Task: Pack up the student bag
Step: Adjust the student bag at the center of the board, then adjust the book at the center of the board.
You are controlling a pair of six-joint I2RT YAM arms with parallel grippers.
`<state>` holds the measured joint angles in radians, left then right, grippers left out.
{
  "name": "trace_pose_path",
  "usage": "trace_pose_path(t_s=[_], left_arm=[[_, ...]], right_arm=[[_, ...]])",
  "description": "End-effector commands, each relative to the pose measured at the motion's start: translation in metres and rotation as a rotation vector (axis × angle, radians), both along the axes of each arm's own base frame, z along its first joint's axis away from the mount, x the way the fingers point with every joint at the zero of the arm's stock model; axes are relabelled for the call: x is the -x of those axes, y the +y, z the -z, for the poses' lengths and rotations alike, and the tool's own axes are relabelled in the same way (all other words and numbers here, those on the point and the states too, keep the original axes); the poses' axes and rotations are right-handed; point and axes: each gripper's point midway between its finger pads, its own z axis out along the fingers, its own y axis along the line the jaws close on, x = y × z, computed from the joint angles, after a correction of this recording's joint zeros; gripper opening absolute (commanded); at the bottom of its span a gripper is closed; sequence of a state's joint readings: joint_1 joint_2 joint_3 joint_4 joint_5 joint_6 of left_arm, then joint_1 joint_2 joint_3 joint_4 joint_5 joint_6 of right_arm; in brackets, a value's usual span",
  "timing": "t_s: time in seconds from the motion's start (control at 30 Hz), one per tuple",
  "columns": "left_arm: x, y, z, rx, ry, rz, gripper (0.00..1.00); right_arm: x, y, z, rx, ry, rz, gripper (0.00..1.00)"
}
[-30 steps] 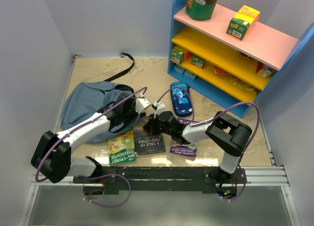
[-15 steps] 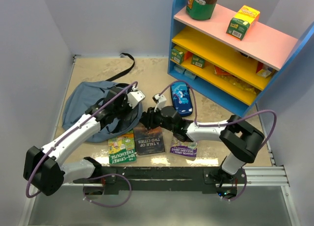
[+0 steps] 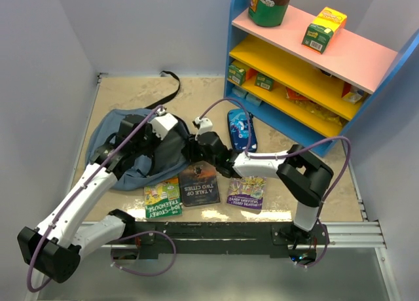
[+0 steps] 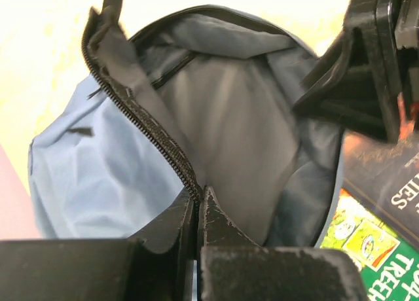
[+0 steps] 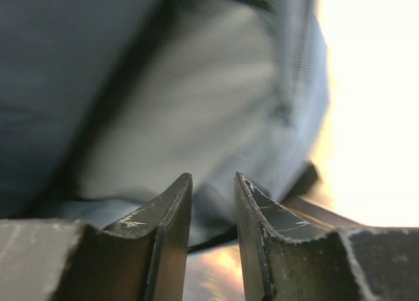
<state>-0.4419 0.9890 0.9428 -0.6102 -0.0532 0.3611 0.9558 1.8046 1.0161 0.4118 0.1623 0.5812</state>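
While the left gripper (image 4: 198, 206) clamps the student bag (image 4: 85, 177), the right gripper (image 5: 213, 190) gapes empty — three books (image 3: 200, 185) alongside.

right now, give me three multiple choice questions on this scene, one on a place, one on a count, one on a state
1. Where is the pencil case?
A) on the table, between the student bag and the shelf unit
B) on the top shelf
C) inside the bag

2. How many books lie on the table?
A) one
B) three
C) five

3. What is the left tool doing?
A) open over the books
B) shut on the pencil case
C) shut on the bag's zipper edge

Answers:
1 A, it lies on the tabletop right of the bag.
2 B, green, dark and purple covers lie side by side.
3 C, the left wrist view shows it pinching the zipper.
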Motion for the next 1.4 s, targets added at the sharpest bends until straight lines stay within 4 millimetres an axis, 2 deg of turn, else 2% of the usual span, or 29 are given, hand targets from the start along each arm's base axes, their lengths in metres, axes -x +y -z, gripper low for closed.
trace_pose_path(t_s=[0.0,0.03,0.07,0.1,0.17,0.2,0.27,0.3,0.37,0.4,0.43,0.47,0.5,0.53,0.57,0.6,0.77,0.87,1.03,1.23,1.37], left_arm=[[-0.018,0.024,-0.039,-0.007,-0.147,-0.091,0.0],[-0.024,0.042,-0.044,-0.044,-0.181,-0.183,0.0],[-0.03,0.057,-0.047,-0.051,-0.197,-0.244,0.0],[-0.036,0.064,-0.052,-0.047,-0.213,-0.274,0.0],[-0.042,0.079,-0.054,-0.021,-0.215,-0.318,0.0],[-0.044,0.079,-0.052,-0.012,-0.204,-0.317,0.0],[-0.044,0.075,-0.045,0.008,-0.17,-0.291,0.0],[-0.043,0.072,-0.038,0.011,-0.147,-0.276,0.0],[-0.042,0.064,-0.034,0.026,-0.136,-0.238,0.0],[-0.043,0.065,-0.031,0.023,-0.134,-0.235,0.0],[-0.043,0.067,-0.03,0.012,-0.135,-0.245,0.0],[-0.045,0.07,-0.028,0.001,-0.14,-0.256,0.0],[-0.045,0.073,-0.028,-0.013,-0.149,-0.266,0.0],[-0.046,0.079,-0.029,-0.029,-0.16,-0.289,0.0],[-0.047,0.085,-0.031,-0.027,-0.172,-0.31,0.0],[-0.047,0.087,-0.033,-0.02,-0.176,-0.318,0.0],[-0.04,0.088,-0.044,0.009,-0.185,-0.313,0.0],[-0.036,0.088,-0.045,0.008,-0.185,-0.303,0.0],[-0.032,0.088,-0.044,0.006,-0.186,-0.297,0.0],[-0.033,0.083,-0.039,0.023,-0.178,-0.281,0.0],[-0.035,0.082,-0.034,0.019,-0.166,-0.279,0.0]], right_arm=[[-0.003,-0.034,0.015,0.116,-0.008,0.1,0.4],[-0.002,-0.041,0.002,0.096,-0.027,0.117,0.42],[0.005,-0.053,0.012,0.115,-0.007,0.129,0.46],[0.008,-0.06,0.011,0.116,-0.005,0.14,0.56],[0.014,-0.082,0.009,0.144,-0.008,0.187,0.64],[0.023,-0.083,0.006,0.155,-0.017,0.172,0.72],[0.037,-0.089,-0.005,0.19,-0.073,0.165,0.75],[0.054,-0.078,-0.008,0.201,-0.09,0.121,0.79],[0.066,-0.073,-0.005,0.268,-0.101,0.096,0.8],[0.085,-0.061,-0.002,0.296,-0.111,0.043,0.82],[0.094,-0.06,0.006,0.35,-0.109,0.025,0.82],[0.101,-0.049,0.001,0.362,-0.123,0.006,0.82],[0.117,-0.04,0.017,0.421,-0.129,-0.025,0.84],[0.125,-0.039,0.026,0.474,-0.128,-0.045,0.84],[0.13,-0.028,0.023,0.471,-0.133,-0.05,0.84],[0.139,-0.023,0.041,0.522,-0.128,-0.069,0.85],[0.145,-0.007,0.056,0.554,-0.116,-0.065,0.84],[0.143,-0.01,0.064,0.595,-0.116,-0.039,0.84],[0.143,-0.034,0.076,0.662,-0.106,-0.017,0.79],[0.15,-0.074,0.083,0.676,-0.072,0.021,0.77],[0.151,-0.086,0.081,0.671,-0.059,0.039,0.76]])
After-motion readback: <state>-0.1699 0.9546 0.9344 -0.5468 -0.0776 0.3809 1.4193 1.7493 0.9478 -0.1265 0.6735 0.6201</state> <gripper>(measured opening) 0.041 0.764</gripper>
